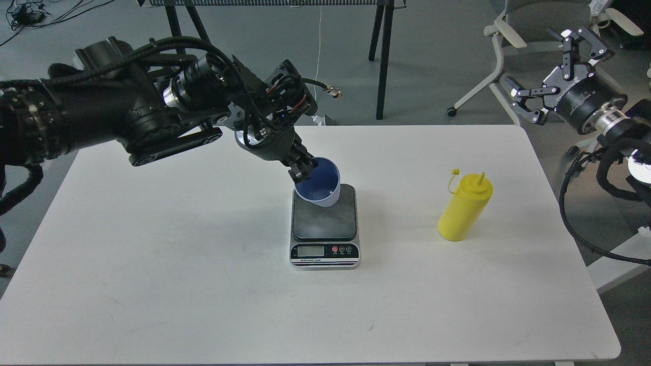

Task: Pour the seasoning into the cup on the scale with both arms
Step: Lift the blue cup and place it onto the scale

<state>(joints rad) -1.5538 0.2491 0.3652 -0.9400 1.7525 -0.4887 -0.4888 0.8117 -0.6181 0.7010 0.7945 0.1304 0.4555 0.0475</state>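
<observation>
My left gripper [302, 170] is shut on the rim of the light blue cup [320, 184] and holds it over the far part of the scale [324, 226]; I cannot tell whether the cup touches the dark platform. The cup is tilted a little, its mouth toward me. The scale sits at the table's middle, display facing me. The yellow seasoning bottle [464, 207] stands upright to the right of the scale, its small cap hanging open. My right gripper [552, 66] is open and empty, up beyond the table's far right corner.
The white table [152, 264] bears only the scale and the bottle. Behind it stand black table legs [382, 61] and a white cable. An office chair [513, 35] stands at the back right, close to my right gripper.
</observation>
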